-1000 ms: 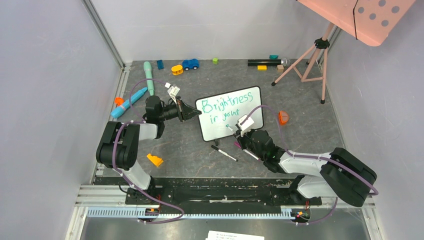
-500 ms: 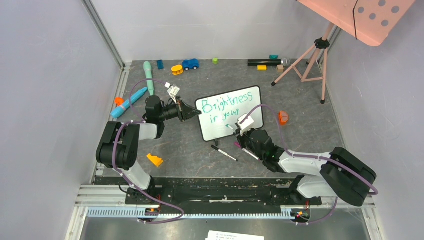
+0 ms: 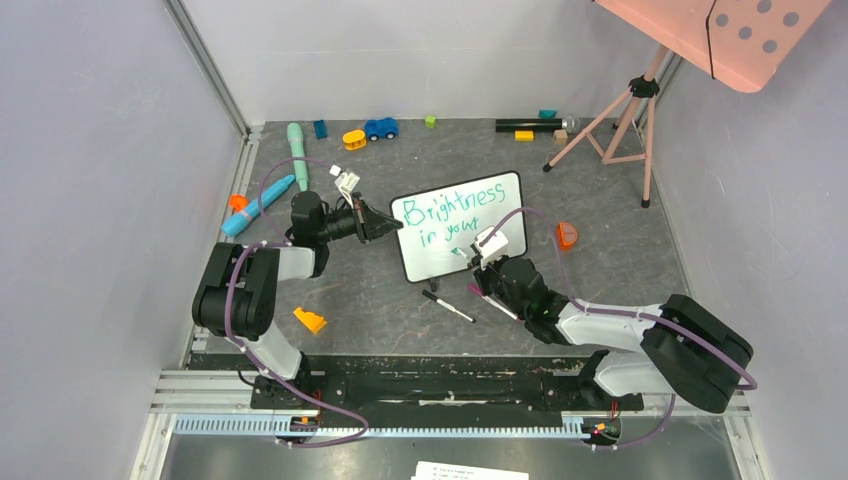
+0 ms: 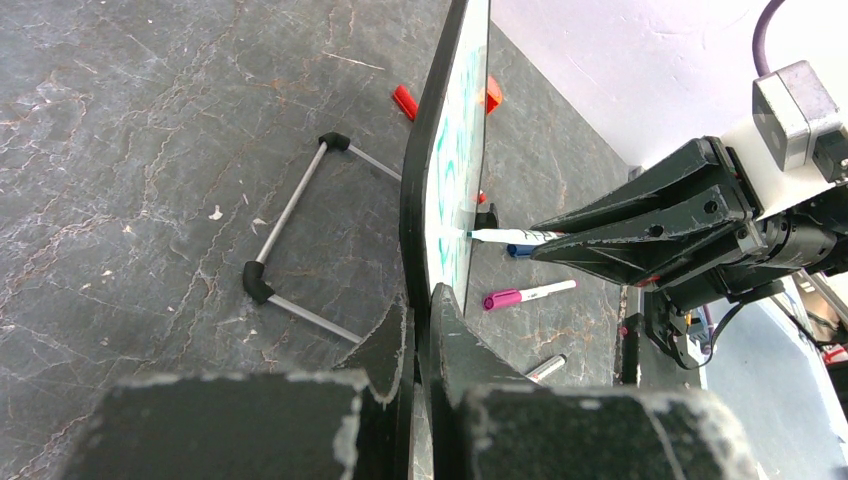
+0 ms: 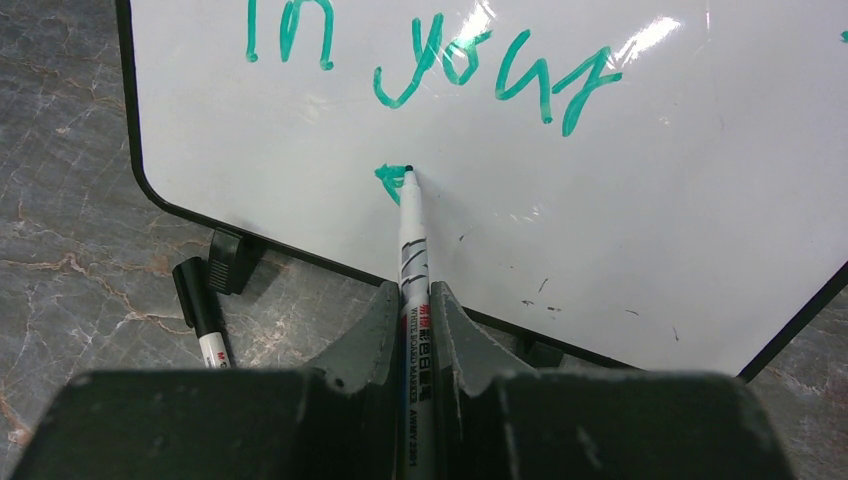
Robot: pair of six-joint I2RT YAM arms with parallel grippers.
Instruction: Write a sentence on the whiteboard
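The whiteboard [image 3: 462, 226] stands tilted on the grey floor mid-scene. Its teal sentence [image 3: 455, 212] reads "Brightness in your" in two lines, with a small fresh stroke [image 5: 392, 177] under "your". My left gripper [image 3: 392, 225] is shut on the board's left edge [image 4: 432, 180] and holds it up. My right gripper [image 3: 478, 268] is shut on a white whiteboard marker [image 5: 412, 250], whose tip touches the board at that stroke. The marker's tip also shows in the left wrist view [image 4: 500, 236].
A black-capped marker [image 3: 447, 306] and a pink-capped marker [image 4: 529, 294] lie on the floor by the board's near edge. An orange block [image 3: 310, 320], an orange piece [image 3: 567, 235], teal tubes [image 3: 258, 204] and small toys lie around. A tripod [image 3: 620, 115] with a pink dotted panel stands back right.
My right gripper has shifted slightly with the marker on the board's lower left, starting a third line. The left arm and board have not moved.
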